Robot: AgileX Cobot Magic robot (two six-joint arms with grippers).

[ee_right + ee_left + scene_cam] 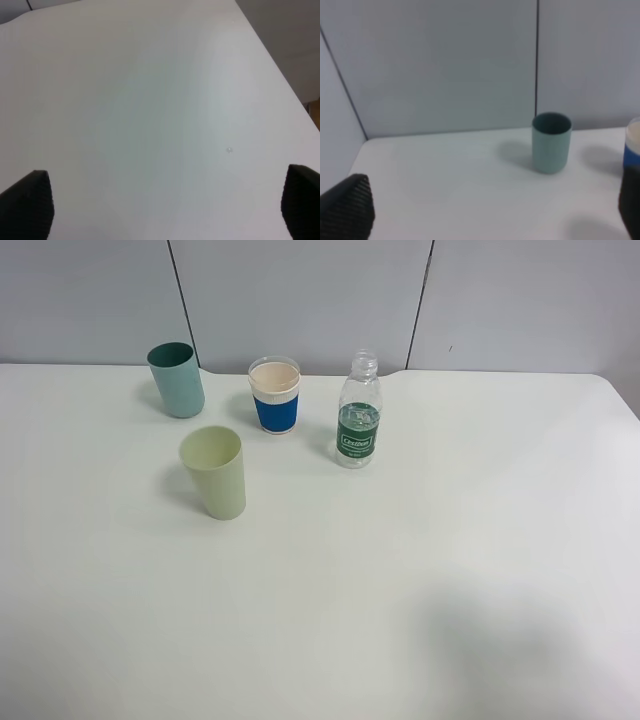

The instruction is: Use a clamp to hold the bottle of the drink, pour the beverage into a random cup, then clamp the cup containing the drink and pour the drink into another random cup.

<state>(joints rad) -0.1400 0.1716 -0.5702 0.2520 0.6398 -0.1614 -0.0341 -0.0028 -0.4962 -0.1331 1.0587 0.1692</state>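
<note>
A clear plastic bottle (358,412) with a green label and no cap stands upright at the back middle of the white table (420,570). To its left stands a white cup with a blue sleeve (275,395), whose edge also shows in the left wrist view (632,147). A teal cup (177,379) (551,142) is at the back left, and a pale green cup (214,472) stands nearer the front. My left gripper (489,207) is open and faces the teal cup from a distance. My right gripper (164,202) is open over bare table. Neither arm shows in the high view.
A grey panelled wall (300,300) runs along the table's far edge. The table's right edge (280,75) shows in the right wrist view, with floor beyond it. A soft shadow (490,640) lies on the table at the front right.
</note>
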